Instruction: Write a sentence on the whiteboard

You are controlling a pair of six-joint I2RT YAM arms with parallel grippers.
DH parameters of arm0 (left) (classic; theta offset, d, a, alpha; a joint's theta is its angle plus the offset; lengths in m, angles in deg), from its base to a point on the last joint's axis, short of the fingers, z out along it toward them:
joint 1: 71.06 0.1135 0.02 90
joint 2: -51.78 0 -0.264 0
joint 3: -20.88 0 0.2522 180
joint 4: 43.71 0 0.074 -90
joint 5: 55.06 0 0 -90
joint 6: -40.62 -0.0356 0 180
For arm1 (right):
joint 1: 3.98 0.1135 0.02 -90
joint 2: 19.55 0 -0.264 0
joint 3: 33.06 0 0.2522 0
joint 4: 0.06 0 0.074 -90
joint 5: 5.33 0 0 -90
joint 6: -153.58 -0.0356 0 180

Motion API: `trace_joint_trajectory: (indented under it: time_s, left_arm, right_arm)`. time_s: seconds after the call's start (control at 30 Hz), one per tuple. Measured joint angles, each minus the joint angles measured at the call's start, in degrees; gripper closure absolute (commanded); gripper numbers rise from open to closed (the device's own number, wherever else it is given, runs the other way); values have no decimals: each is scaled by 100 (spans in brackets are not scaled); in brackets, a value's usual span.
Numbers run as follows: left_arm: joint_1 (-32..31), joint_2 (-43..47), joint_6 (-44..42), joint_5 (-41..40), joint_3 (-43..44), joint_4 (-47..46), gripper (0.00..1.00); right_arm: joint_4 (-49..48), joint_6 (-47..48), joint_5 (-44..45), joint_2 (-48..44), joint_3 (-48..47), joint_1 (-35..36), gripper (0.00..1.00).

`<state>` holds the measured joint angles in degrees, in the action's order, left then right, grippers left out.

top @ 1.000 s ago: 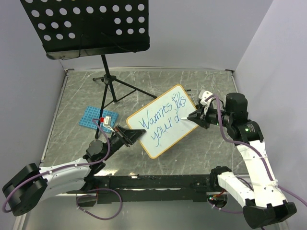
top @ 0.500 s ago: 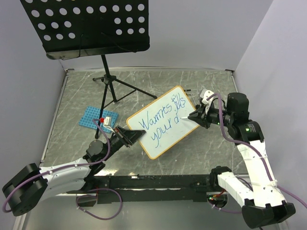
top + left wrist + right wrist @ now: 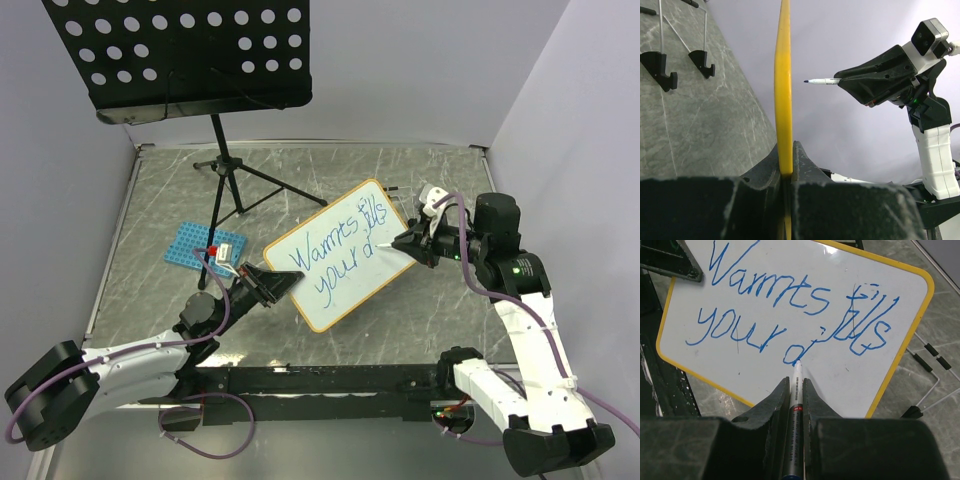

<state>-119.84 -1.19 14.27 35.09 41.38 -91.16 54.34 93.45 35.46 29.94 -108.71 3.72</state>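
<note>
"Warmts fills your d" on whiteboard

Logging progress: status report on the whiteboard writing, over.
Left gripper shut on whiteboard edge. Right gripper shut on marker, tip by half-written d of the sentence. Nothing in the way.

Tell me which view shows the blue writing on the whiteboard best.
The right wrist view: the sentence fills the frame, each letter readable. The top external view shows it small and slanted. The left wrist view catches the whiteboard edge-on, so no writing shows.
</note>
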Motion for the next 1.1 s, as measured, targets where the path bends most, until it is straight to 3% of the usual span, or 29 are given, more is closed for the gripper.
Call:
trace_joint_trajectory:
  time_s: [1.1]
  left_arm:
    - [2,0,4,0,0,0,99]
  right_arm:
    - [-457,-173,142,219,103,-162,100]
